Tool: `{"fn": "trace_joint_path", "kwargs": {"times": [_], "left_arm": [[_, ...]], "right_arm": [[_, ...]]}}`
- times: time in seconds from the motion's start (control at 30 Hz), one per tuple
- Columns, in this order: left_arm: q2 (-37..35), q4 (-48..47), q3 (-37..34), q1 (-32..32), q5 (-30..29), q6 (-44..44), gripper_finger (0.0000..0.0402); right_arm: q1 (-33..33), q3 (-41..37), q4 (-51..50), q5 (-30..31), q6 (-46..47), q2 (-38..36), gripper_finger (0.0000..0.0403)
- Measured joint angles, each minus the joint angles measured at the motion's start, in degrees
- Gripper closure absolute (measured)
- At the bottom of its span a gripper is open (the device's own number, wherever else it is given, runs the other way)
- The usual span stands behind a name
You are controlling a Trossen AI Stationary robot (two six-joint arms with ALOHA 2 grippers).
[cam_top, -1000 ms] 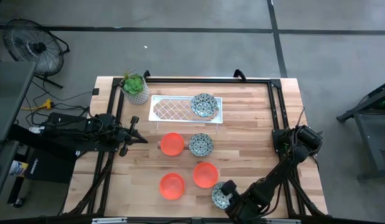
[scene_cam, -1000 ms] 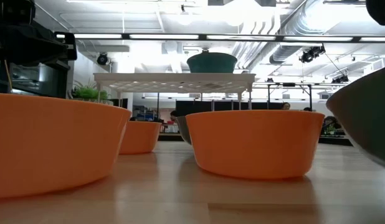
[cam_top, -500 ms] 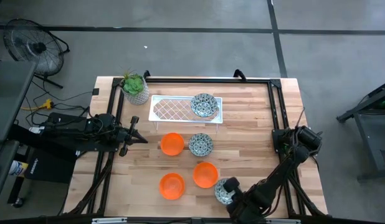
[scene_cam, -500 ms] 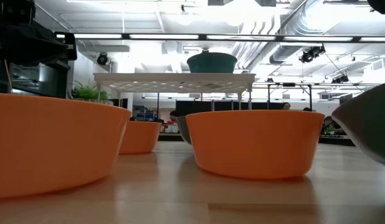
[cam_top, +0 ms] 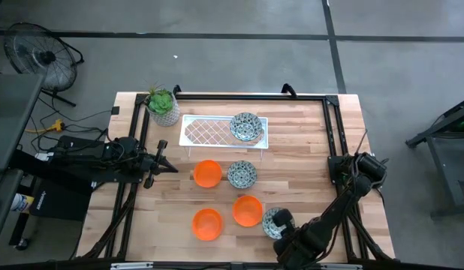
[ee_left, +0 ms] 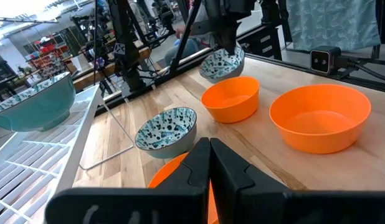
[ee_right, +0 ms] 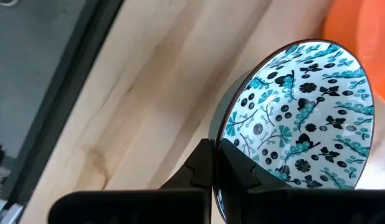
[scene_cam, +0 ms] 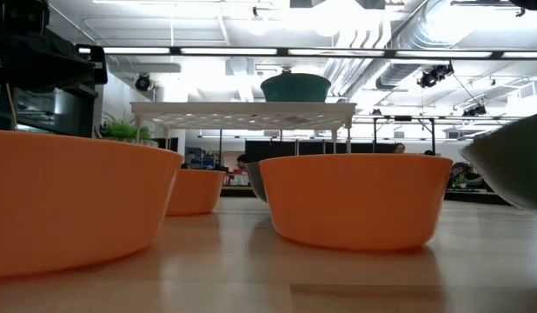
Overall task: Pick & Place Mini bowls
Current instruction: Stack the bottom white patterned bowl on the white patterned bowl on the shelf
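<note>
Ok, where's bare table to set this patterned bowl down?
Bare wood lies right of the rack, toward the table edge, and left of the orange bowls. Crowded: the centre cluster beside the right gripper and its held bowl.

High view: overhead, straight down on whole table (cam_top: 307,150).
Low view: table-top level, facing across; orange bowls (scene_cam: 355,200) loom close.
Left wrist view: low, along the table towards the right arm.
Right wrist view: very close over patterned bowl (ee_right: 304,112).
Shared: bowls, rack (cam_top: 217,131).
</note>
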Motion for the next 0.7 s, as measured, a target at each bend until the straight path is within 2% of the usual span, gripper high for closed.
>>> {"fn": "trace_joint_path", "kwargs": {"times": [0.27,0.7], "left_arm": [[0.02,0.00,0.01,0.01,-0.01,0.00,0.0401],[0.00,0.00,0.02,0.02,-0.02,0.00,0.0401]], "right_arm": [[0.00,0.04,-2.38,3.35,3.28,-1.29,0.0402],[-2.03,0.20,-10.45,10.73,7.16,-8.81,0.0402]]}}
